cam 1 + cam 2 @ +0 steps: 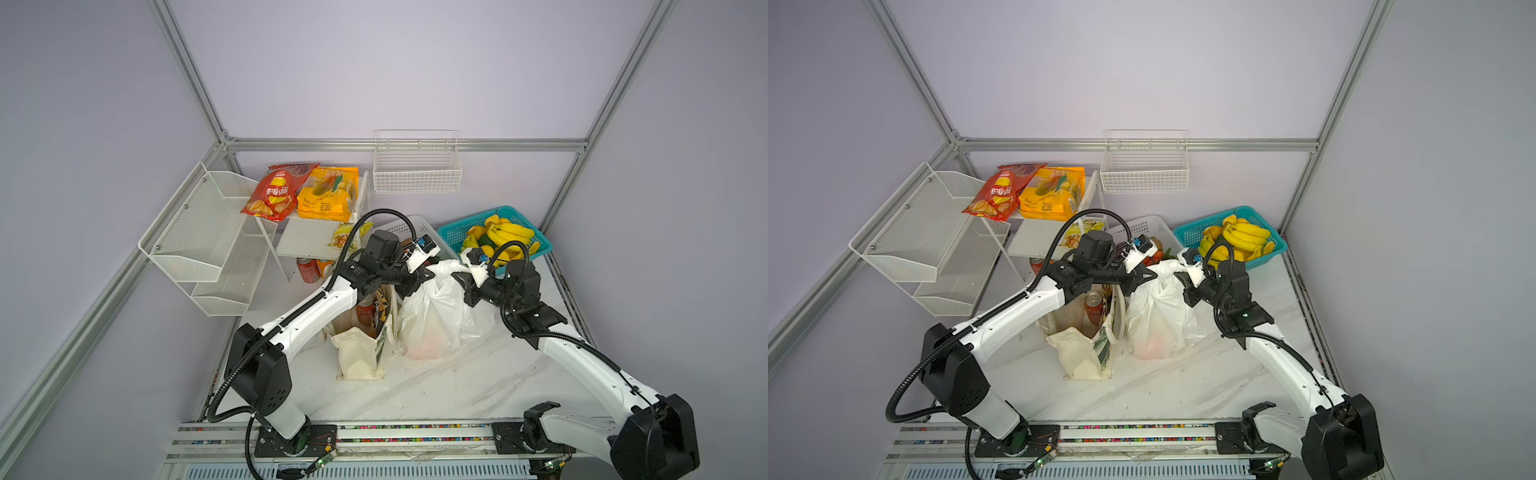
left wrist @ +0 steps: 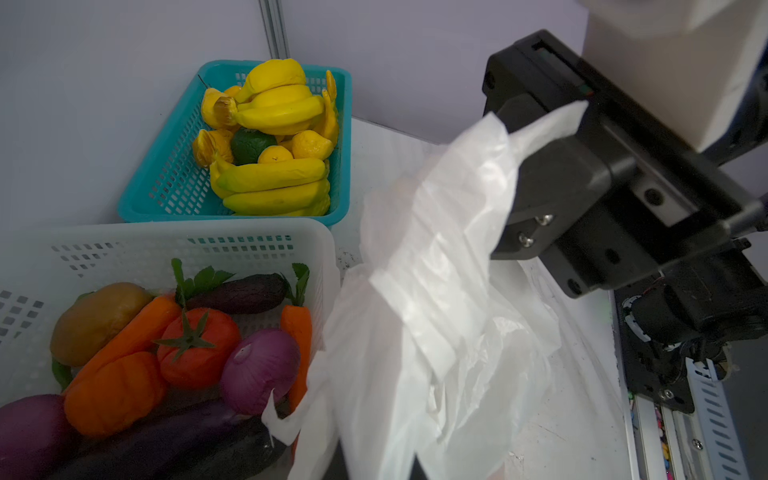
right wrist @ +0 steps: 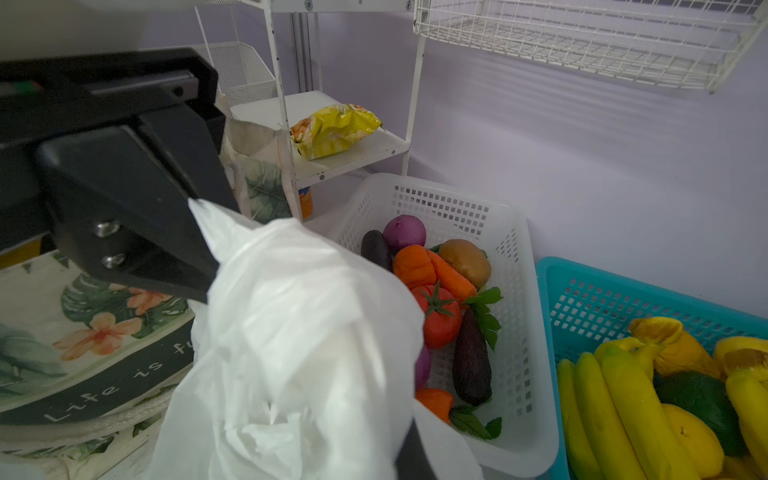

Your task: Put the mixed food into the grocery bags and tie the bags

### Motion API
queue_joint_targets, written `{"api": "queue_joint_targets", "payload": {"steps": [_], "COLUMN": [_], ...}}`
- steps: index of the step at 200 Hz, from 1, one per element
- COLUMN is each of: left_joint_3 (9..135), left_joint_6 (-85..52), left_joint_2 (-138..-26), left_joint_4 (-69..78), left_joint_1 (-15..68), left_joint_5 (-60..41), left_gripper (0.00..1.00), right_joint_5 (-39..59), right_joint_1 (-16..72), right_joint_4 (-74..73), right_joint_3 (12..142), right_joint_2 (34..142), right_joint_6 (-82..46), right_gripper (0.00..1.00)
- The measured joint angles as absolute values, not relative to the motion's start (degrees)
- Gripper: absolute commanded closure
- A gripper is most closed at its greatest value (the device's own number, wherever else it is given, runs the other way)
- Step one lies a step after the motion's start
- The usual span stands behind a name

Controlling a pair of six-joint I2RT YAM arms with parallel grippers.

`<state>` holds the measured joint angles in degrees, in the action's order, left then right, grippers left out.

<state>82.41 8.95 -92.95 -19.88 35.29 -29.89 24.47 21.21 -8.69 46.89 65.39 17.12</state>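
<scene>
Handles [image 1: 442, 266] of the thin white plastic carrier bag [image 1: 432, 320], which stands on the white desk [image 1: 457, 386] just beside the cream canvas tote [image 1: 357, 357], are pinched in the shut left and right jaws and held up, likely so a knot can be made.

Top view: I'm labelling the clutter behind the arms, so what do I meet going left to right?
White mesh rack → red crisp packet → yellow-orange packet → white wire basket → teal basket.
</scene>
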Motion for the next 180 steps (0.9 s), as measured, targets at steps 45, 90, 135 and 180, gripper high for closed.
{"api": "queue_joint_targets", "payload": {"steps": [45,90,135,180], "left_joint_3": [80.4,80.4,81.2,84.0], "left_joint_6": [11.6,18.8,23.5,24.9], "left_joint_2": [-92.2,-92.2,-94.2,-97.1], "left_joint_4": [-16.9,-15.9,-16.5,-17.7], "left_joint_1": [35.3,35.3,35.3,35.3], "left_joint_5": [-31.7,-31.1,-34.0,-35.7], "left_gripper": [0.66,0.54,0.55,0.57], "right_joint_5": [25.3,27.1,27.9,28.2], "right_joint_1": [21.3,21.3,21.3,21.3], "right_joint_4": [-9.5,-9.5,-9.5,-9.4], "right_joint_3": [46.5,46.5,46.5,46.5], "right_joint_2": [64.7,64.3,64.2,64.0], "right_joint_6": [17.1,17.2,17.2,17.2], "right_gripper": [1.0,1.0,1.0,1.0]}}
